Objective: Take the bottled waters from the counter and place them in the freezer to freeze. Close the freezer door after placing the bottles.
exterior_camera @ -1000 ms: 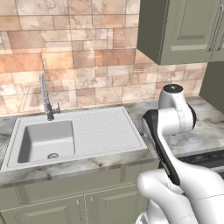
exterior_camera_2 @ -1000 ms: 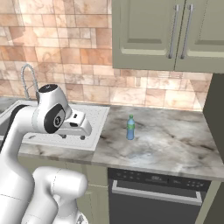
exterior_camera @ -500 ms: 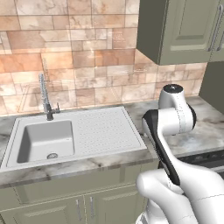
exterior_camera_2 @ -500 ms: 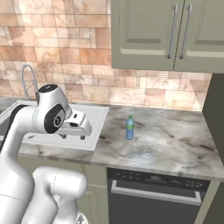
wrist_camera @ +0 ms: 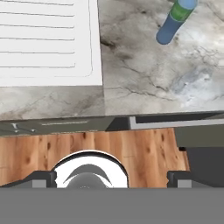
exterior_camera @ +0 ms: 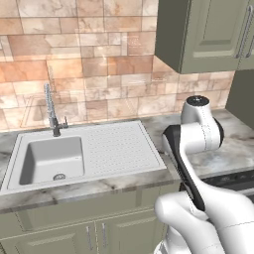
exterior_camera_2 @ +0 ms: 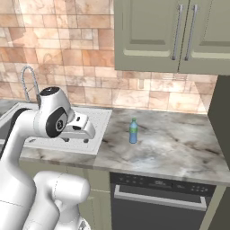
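The arm has just begun to move, and the gripper [wrist_camera: 112, 177] still has its fingers wide open and holding nothing, while the blue bottle [exterior_camera_2: 133, 130] is standing on the counter [exterior_camera_2: 179, 148] at one o'clock in the hand view, not yet picked up

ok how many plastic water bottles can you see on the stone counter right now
1. A translucent blue plastic bottle with a green cap stands upright on the marbled grey-beige stone counter, right of the white drainboard. The robot's arm blocks part of the counter, so another bottle may be hidden.

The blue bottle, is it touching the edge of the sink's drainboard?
Apart. The right base view shows bare counter between the blue bottle and the drainboard.
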